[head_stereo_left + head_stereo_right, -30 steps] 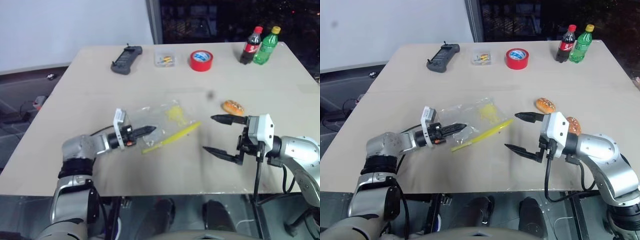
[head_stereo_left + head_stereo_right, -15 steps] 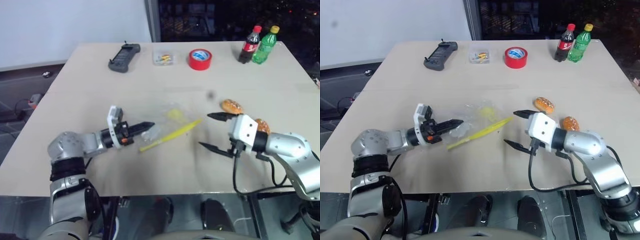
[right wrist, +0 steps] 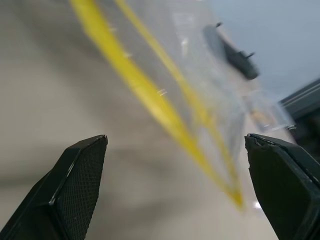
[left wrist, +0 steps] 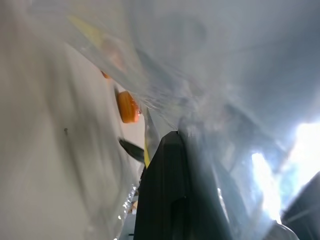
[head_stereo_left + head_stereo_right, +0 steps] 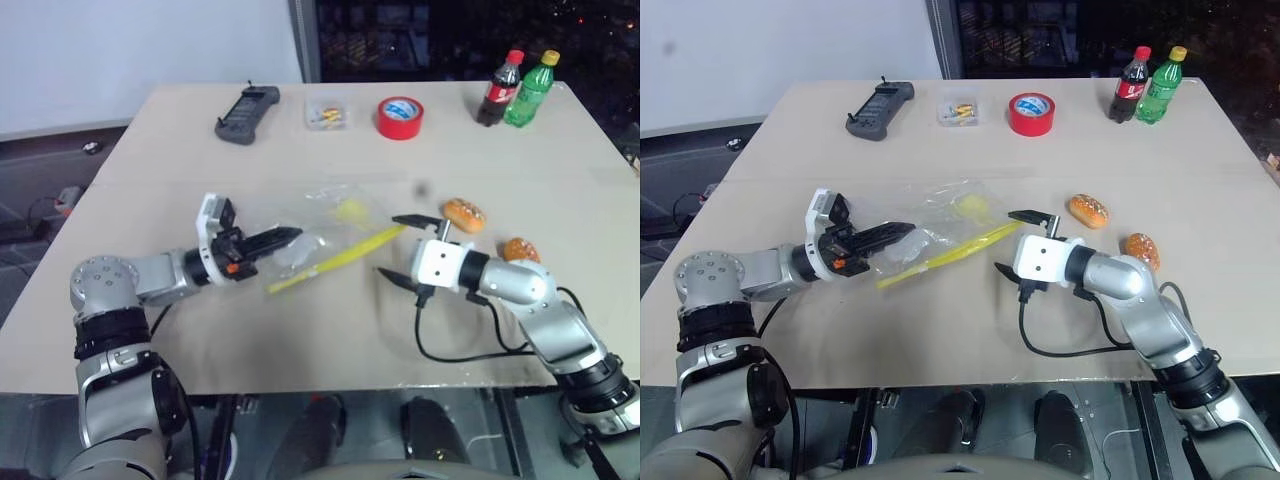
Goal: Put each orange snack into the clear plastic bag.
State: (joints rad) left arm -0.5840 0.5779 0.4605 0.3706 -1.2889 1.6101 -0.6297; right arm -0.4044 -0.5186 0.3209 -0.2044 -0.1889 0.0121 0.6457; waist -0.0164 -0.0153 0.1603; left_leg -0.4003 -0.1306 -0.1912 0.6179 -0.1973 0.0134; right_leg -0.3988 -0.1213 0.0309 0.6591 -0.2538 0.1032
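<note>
Crinkly clear plastic bag (image 5: 940, 225) pinched at one end in the left gripper (image 5: 885, 236), yellow seal strip (image 5: 945, 254) running toward the wide-spread, empty right gripper (image 5: 1018, 241); two oval orange snacks (image 5: 1089, 210) loose on the tan table (image 5: 1200, 150) behind that right gripper.

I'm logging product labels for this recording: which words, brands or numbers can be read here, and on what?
None can be read.
dark cola bottle: red label, lettering too small.
green bottle: label too small.
red tape roll: blue-and-white mark inside, blurred.
clear plastic bag: yellow print, blurred.
</note>
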